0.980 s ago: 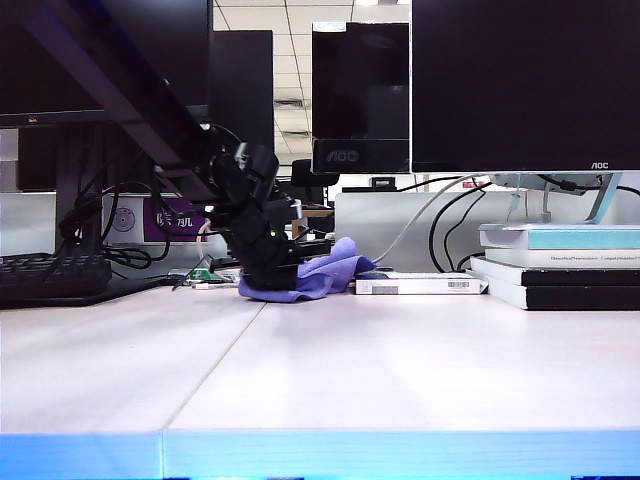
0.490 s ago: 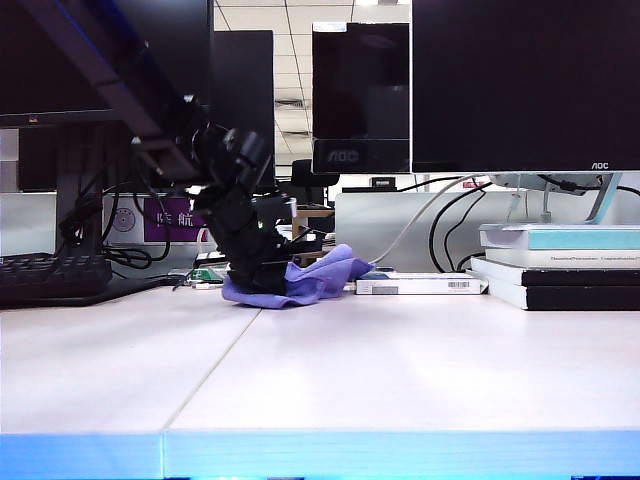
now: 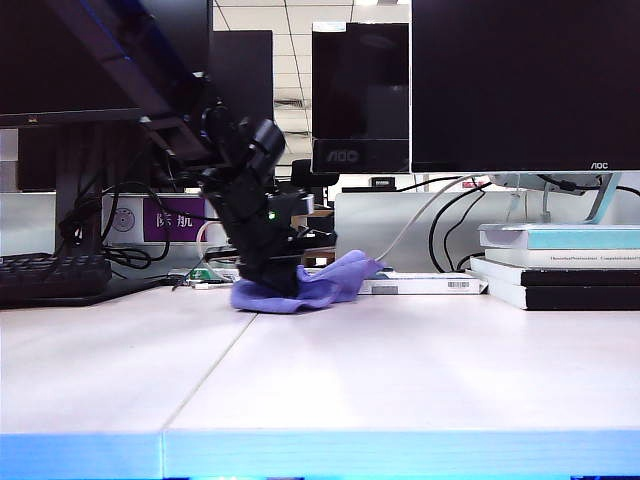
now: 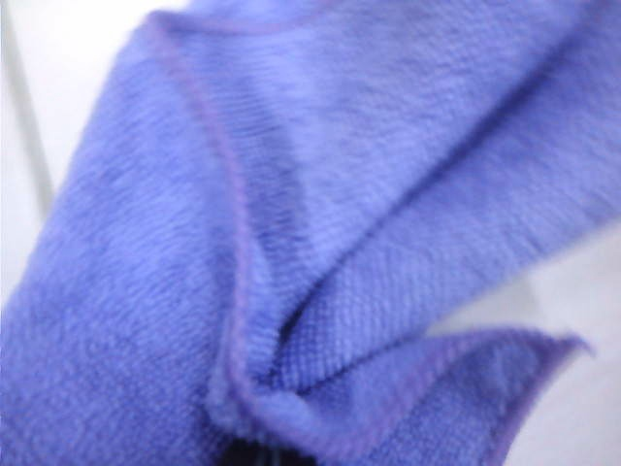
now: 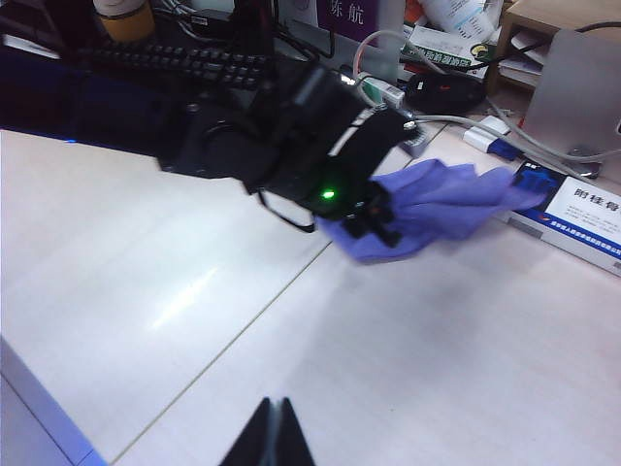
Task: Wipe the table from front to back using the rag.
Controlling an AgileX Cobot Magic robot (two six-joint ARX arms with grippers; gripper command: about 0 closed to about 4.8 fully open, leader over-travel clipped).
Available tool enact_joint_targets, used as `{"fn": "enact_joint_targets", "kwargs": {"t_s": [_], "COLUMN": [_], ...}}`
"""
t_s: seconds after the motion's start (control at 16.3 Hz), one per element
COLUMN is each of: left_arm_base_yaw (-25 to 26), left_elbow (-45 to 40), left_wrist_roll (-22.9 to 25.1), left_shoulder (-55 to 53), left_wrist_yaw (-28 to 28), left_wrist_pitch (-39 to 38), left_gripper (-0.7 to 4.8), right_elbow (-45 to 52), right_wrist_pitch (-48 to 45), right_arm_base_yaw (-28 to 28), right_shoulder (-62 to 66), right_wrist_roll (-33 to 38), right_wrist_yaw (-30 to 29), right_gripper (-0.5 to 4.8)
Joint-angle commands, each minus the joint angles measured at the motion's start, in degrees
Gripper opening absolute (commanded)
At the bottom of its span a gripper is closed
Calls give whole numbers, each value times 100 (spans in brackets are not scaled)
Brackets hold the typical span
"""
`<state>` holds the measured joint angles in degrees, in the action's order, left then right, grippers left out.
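Note:
The lavender rag (image 3: 325,283) lies bunched on the pale table (image 3: 400,370) near its back, just right of the seam. My left gripper (image 3: 272,282) points down into the rag's left end and is shut on it. In the left wrist view the rag (image 4: 320,194) fills the picture, and only a dark tip of the gripper (image 4: 262,456) shows under a fold. From the right wrist I see the left gripper (image 5: 378,228) pinching the rag (image 5: 446,204) on the table (image 5: 437,340). My right gripper (image 5: 275,413) hovers over the table nearer the front, shut and holding nothing.
A black keyboard (image 3: 50,275) sits at the back left. A flat white box (image 3: 420,285) lies right behind the rag, and stacked books (image 3: 560,265) stand at the back right. Monitors (image 3: 520,80) and cables line the rear edge.
The left arm has shifted, dragging the rag slightly sideways on the table. The rag now lies flatter. The right gripper has not moved.

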<state>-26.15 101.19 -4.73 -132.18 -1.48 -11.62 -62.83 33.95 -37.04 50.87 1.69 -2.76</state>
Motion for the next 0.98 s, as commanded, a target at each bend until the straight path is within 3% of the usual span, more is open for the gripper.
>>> {"fn": "enact_joint_targets", "kwargs": {"t_s": [0.06,0.49,0.98], "left_arm_base_yaw": [-13,-83,-538], "left_elbow": [-861,-2736,-3670], "left_wrist_roll": [-20,-17,-133], "left_shoulder": [415,1609,2273], "left_wrist_yaw": [17,-131,-179], "left_wrist_pitch": [688,951,903], "left_gripper": [-6,-6,-6], "right_elbow": [-20,-20,-20], "right_wrist_pitch": [-76,-74,-76], "right_arm_base_yaw": [-4,-4,-4], "right_shoulder": [-11,-11,-11], "right_wrist_roll": [15,15,15], "right_wrist_yaw": [-13,-13,-13], "right_gripper": [4,4,4]}}
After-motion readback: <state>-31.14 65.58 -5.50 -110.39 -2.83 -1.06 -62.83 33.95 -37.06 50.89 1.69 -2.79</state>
